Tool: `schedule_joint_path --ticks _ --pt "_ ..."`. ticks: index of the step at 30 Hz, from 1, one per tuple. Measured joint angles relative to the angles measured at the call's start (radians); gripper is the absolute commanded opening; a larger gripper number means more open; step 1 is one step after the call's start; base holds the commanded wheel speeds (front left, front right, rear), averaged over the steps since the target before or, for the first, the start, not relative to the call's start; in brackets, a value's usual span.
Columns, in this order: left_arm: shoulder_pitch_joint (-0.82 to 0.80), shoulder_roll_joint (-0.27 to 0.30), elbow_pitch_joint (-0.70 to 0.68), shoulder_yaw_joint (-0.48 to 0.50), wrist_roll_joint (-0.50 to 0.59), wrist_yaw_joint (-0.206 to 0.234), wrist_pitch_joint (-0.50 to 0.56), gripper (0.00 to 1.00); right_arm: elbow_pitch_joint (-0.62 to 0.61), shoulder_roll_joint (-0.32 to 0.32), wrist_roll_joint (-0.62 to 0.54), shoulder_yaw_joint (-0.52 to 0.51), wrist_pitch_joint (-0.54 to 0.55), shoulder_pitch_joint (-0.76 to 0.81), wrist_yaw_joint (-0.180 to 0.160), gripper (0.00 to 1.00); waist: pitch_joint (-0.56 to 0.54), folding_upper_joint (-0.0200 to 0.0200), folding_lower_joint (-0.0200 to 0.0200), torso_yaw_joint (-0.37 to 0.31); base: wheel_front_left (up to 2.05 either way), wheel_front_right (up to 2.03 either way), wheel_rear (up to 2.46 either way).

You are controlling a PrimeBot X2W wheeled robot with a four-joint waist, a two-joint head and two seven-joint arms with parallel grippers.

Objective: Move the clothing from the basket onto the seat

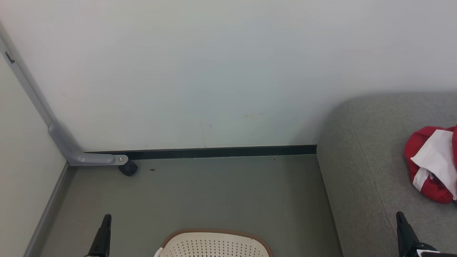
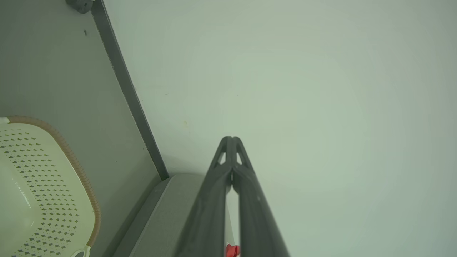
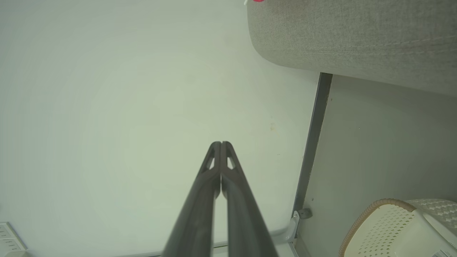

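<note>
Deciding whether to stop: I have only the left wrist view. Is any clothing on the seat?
Observer: Yes. The head view shows a red-and-white garment bunched on the grey sofa seat.
Operator: And the other arm?
Observer: The right gripper has its fingers pressed together on nothing, pointing at the wall.
Operator: Where is it relative to the seat?
Observer: In the head view its tip shows against the sofa seat, apart from the garment.
</note>
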Motion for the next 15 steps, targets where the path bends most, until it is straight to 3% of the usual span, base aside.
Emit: schedule_joint_path --ticks 15 --pt "0.000 0.000 0.000 0.000 0.000 0.000 0.000 0.00 0.000 0.000 0.000 0.000 0.000 0.000 0.000 0.00 0.000 0.0000 0.0000 0.000 0.00 0.00 0.00"
